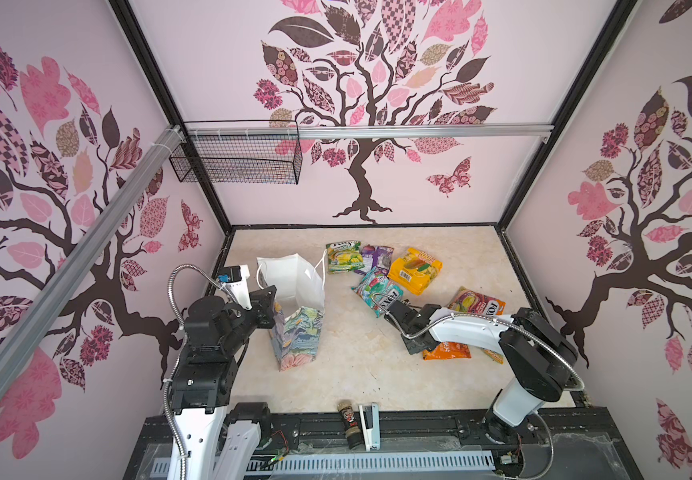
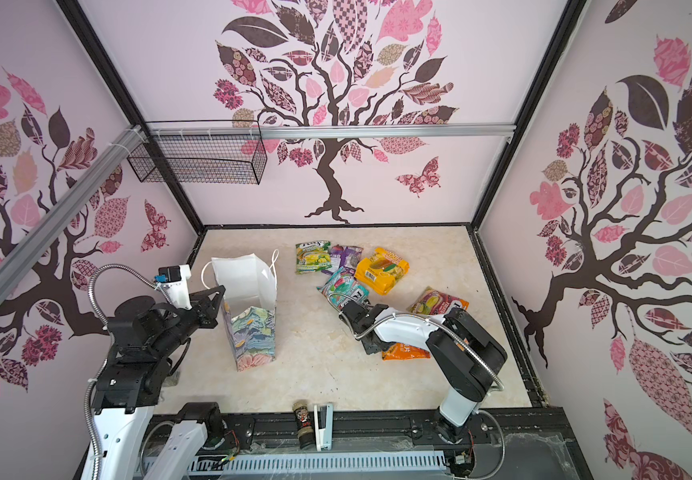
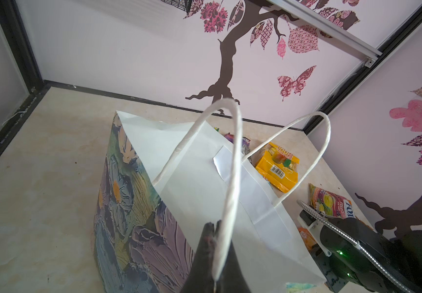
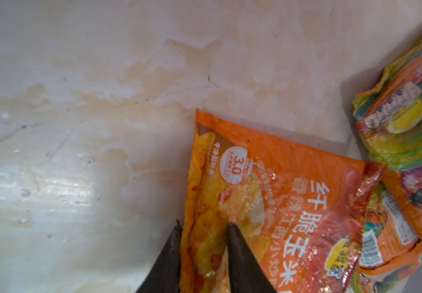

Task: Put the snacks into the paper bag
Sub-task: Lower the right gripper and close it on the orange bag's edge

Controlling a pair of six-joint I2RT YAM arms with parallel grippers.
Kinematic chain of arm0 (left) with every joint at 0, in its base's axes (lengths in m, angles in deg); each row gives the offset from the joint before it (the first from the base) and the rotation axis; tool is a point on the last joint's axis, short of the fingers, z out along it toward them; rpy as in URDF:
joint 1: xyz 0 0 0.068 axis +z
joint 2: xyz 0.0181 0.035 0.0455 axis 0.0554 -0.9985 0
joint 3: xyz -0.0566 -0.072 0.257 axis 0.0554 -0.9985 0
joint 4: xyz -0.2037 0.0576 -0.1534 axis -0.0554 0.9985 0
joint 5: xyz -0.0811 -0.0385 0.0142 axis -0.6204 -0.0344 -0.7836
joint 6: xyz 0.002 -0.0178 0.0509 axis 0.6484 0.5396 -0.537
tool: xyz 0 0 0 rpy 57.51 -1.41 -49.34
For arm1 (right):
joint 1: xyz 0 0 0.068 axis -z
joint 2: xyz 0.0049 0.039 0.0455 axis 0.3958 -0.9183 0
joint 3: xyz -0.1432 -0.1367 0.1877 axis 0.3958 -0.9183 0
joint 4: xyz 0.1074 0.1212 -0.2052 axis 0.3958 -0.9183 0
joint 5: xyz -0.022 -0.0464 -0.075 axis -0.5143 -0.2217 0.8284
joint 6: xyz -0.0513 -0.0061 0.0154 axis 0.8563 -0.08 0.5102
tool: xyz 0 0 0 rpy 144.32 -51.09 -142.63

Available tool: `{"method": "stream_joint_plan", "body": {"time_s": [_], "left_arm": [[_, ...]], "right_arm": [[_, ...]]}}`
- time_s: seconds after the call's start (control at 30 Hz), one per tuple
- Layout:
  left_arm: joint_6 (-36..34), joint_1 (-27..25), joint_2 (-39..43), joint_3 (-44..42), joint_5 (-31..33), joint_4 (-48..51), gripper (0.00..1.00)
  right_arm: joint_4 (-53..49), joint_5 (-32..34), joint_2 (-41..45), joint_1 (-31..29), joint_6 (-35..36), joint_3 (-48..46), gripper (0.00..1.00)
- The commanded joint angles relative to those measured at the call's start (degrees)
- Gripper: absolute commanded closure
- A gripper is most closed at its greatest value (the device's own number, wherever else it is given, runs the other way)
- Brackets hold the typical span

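Note:
The paper bag [image 1: 298, 336] [image 2: 252, 336] [image 3: 133, 203] stands upright and open at the left, floral outside and white inside. My left gripper [image 1: 269, 298] [image 2: 216, 296] [image 3: 215, 225] is shut on one of its white cord handles [image 3: 232, 162] at the near rim. Snacks lie right of the bag: green-yellow [image 1: 344, 257], purple [image 1: 377, 257], yellow [image 1: 415, 270], teal [image 1: 375, 289] and a FOX'S fruit packet [image 1: 477, 301]. My right gripper [image 4: 203, 225] [image 1: 418, 345] is shut on the edge of an orange packet [image 4: 280, 177] [image 1: 448, 351] [image 2: 406, 352] that lies on the table.
A dark spice jar [image 1: 348, 419] and a white stapler [image 1: 369, 424] lie at the table's front edge. A black wire basket [image 1: 236, 158] hangs on the back-left rail. Patterned walls close in three sides. More packets [image 4: 402, 121] crowd beside the orange one.

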Motion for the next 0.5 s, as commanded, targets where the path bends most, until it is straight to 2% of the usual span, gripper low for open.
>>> {"method": "stream_joint_plan", "body": {"time_s": [0.0, 0.23, 0.33, 0.47], "left_arm": [[-0.42, 0.22, 0.26, -1.02, -0.51, -1.2, 1.0], [-0.33, 0.22, 0.4, -1.17, -0.5, -1.2, 1.0], [-0.25, 0.21, 0.42, -1.24, -0.59, -1.2, 1.0], [-0.33, 0.28, 0.49, -1.31, -0.51, -1.2, 1.0]], "right_arm": [[0.76, -3.1, -1.35, -0.11, -0.29, -1.06, 0.75], [-0.35, -3.0, 0.24, -0.12, -0.46, -0.7, 0.89], [-0.97, -3.0, 1.39, -0.07, -0.55, -0.36, 0.98], [-1.17, -4.01, 3.47, -0.12, -0.55, -0.12, 1.0]]}}
